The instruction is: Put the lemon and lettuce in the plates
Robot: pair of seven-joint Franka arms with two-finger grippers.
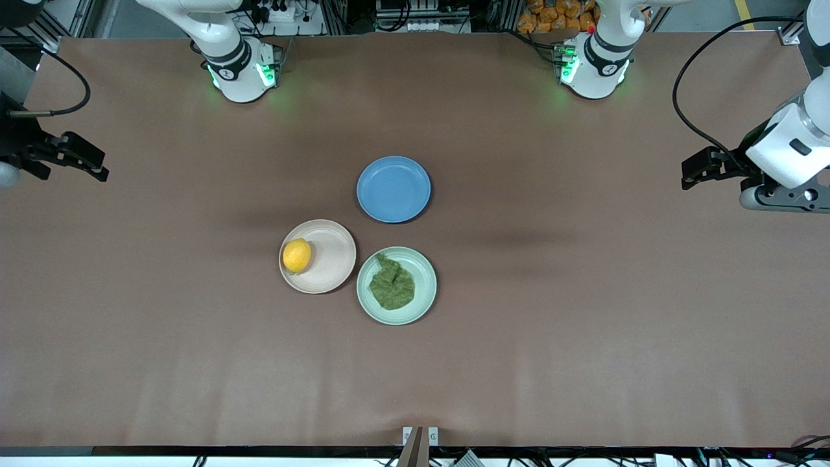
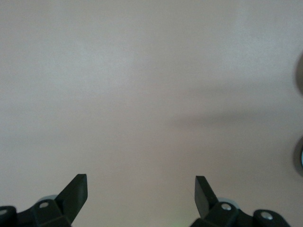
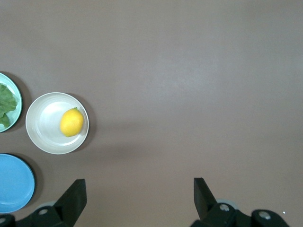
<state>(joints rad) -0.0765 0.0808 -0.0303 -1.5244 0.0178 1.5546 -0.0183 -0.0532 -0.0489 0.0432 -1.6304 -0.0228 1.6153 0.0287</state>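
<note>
The lemon [image 1: 297,255] lies in the beige plate [image 1: 331,259], close to its rim toward the right arm's end of the table [image 1: 583,324]. The lettuce [image 1: 391,286] sits in the green plate [image 1: 425,275], which is just beside the beige one. Both look placed. The left hand [image 1: 697,170] and right hand [image 1: 87,162] wait wide and empty over the table ends. Little can go wrong: a nudged plate might roll the lemon over its shallow rim.

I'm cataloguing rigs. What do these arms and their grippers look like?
Both arms are glossy white with black joint bands and green lights at the bases. The left gripper and right gripper are black with wedge-shaped fingers; black cables loop to each wrist.
</note>
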